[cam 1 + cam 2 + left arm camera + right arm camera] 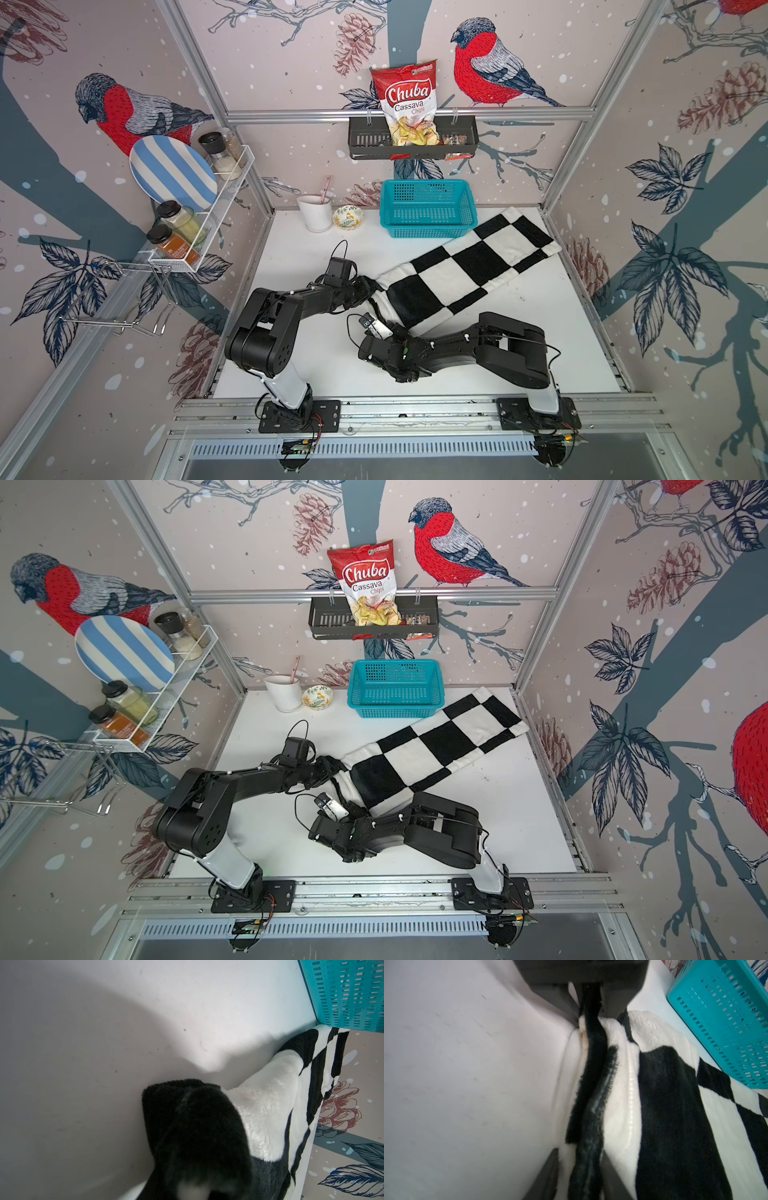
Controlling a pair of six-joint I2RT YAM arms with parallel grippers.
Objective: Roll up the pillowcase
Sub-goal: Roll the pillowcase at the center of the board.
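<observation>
Pillowcase point(465, 266): flat diagonal strip on white surface point(307, 257), far end just beside teal basket point(428, 208). Near short edge bunched. Left claw point(366, 287) pinching one corner. Right claw point(581, 1176), blurred, seemingly clamped on same edge. Both arms low, elbows folded, wrists converging.

Top views high, downward — wrist views hug pillowcase point(664, 1105).

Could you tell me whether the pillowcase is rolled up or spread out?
Spread out: the pillowcase lies as a long flat strip, only its near end bunched.
</observation>
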